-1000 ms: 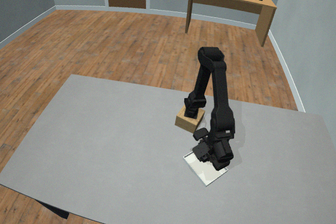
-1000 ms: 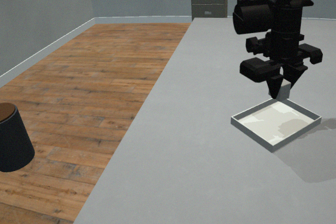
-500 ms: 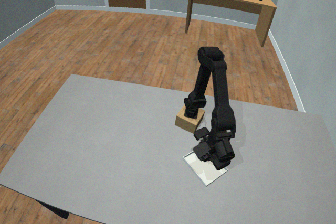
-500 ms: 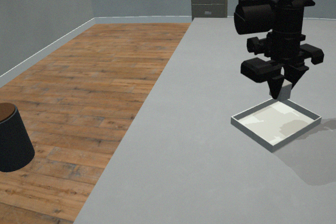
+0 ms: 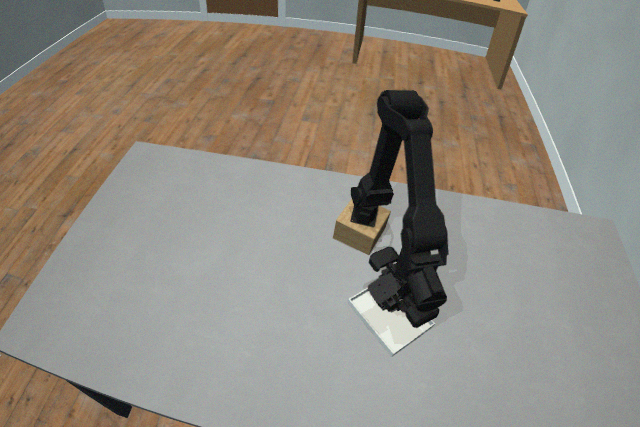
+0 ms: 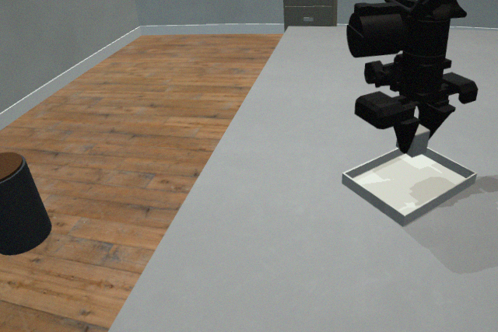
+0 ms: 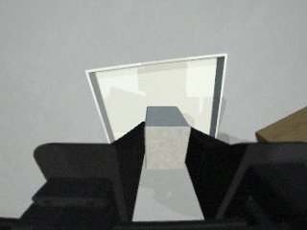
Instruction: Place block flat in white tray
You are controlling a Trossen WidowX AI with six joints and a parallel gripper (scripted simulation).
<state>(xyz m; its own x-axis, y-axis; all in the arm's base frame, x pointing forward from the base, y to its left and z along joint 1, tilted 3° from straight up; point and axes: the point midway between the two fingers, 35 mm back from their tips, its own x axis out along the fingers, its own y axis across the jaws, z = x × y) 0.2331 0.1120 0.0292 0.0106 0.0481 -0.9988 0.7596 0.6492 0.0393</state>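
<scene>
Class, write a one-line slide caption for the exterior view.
Gripper holds a grey block just above the far corner of the white tray on the table.

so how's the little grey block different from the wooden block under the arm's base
The grey block is pinched in the gripper and hangs above the white tray; the wooden block sits on the table and carries the arm's base. The grey one looks plain and pale, the wooden one tan with grain. The grey one also looks clearly smaller. Both are box-shaped with flat faces.
</scene>
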